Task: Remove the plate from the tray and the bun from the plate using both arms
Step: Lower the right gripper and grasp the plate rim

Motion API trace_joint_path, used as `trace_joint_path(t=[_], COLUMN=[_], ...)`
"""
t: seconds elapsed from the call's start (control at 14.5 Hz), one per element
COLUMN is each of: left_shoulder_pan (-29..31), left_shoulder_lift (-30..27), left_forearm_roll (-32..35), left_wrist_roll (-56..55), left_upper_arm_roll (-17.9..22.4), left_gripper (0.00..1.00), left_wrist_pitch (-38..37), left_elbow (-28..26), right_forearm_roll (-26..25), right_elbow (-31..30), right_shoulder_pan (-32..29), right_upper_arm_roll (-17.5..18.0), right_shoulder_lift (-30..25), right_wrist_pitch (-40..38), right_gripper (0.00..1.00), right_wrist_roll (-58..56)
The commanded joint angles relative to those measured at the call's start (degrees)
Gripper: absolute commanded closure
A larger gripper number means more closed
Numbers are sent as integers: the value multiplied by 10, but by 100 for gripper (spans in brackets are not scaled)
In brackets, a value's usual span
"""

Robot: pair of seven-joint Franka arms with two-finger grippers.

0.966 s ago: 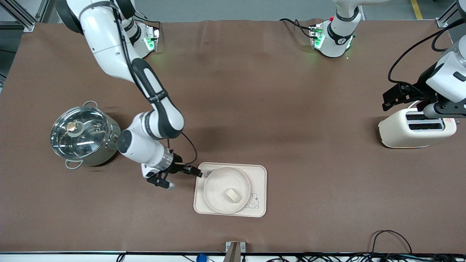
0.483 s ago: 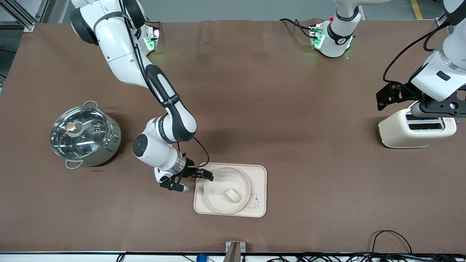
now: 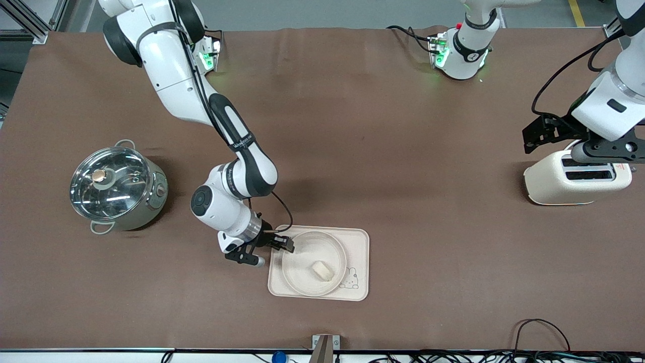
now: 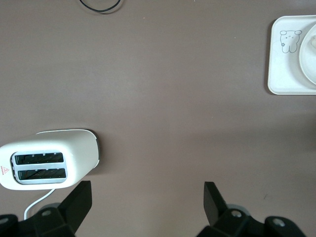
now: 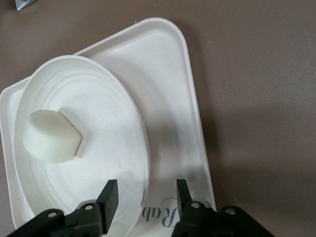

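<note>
The round cream plate (image 3: 302, 252) lies on the rectangular rabbit tray (image 3: 359, 242). The pale bun (image 3: 323, 270) lies in the plate. My right gripper (image 3: 284, 245) is open, low over the plate's rim at the tray's end toward the right arm. In the right wrist view its jaws (image 5: 145, 197) stand one on each side of the plate's rim (image 5: 145, 148), with the bun (image 5: 49, 136) farther into the plate. They hold nothing. My left gripper (image 3: 535, 135) hangs open and empty in the air beside the toaster; its jaws (image 4: 145, 202) are wide apart over bare table.
A steel pot with a glass lid (image 3: 117, 186) stands toward the right arm's end. A cream toaster (image 3: 574, 179) stands toward the left arm's end and also shows in the left wrist view (image 4: 49, 158). Cables (image 3: 539, 333) lie along the table's front edge.
My right arm has moved its gripper from beside the tray to over the plate's rim. My left arm has shifted slightly above the toaster.
</note>
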Motion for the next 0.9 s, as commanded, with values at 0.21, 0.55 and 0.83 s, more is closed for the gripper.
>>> trace_joint_path(t=[0.21,0.55,0.83], left_shoulder_pan=[-3,1,5], left_shoulder_lift=[3,3,2], left_forearm_roll=[12,5,1], left_wrist_roll=[8,9,11], left_upper_arm_roll=[-4,-4,-2], left_gripper=[0,0,0], left_wrist_pitch=[-5,-5,-8], left_elbow=[9,12,10], right_forearm_roll=[-11,-11,-4], right_elbow=[18,17,15], right_shoulder_pan=[2,2,-3], right_upper_arm_roll=[-3,-3,-1], right_shoulder_lift=[15,18,2], right_wrist_pitch=[3,11,12], right_gripper=[79,100,100], right_wrist_roll=[3,-13,-18])
